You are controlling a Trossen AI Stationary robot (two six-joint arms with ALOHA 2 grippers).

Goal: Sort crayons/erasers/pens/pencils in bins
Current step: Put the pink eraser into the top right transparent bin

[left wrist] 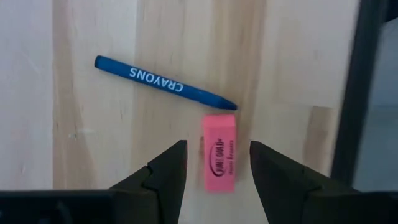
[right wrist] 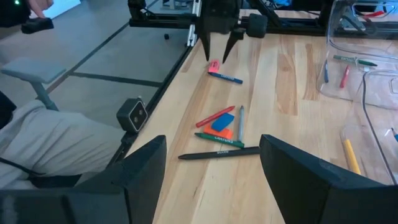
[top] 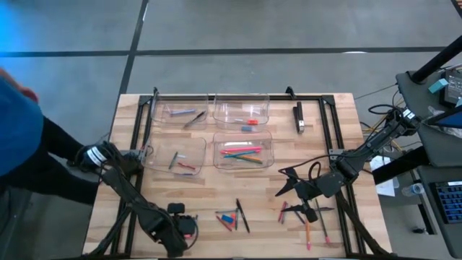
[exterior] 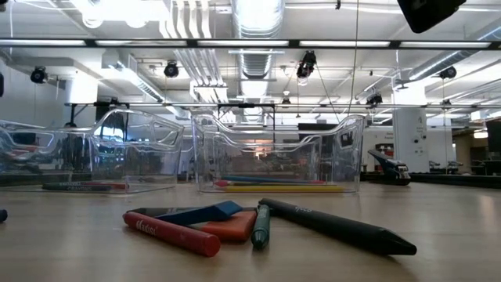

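The left gripper is held spread over a pink eraser lying between its fingers on the worktop, a blue crayon just beyond. Farther off, the right gripper is spread, empty, above scattered sticks; bins lie beyond.

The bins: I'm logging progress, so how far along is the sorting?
Partly done. All four bins already hold a few items, the near right one several pencils. In hand: the left gripper hangs with open fingers over a pink eraser beside a blue crayon, not yet gripped. Left: the loose pile mid-table and another under the open right gripper.
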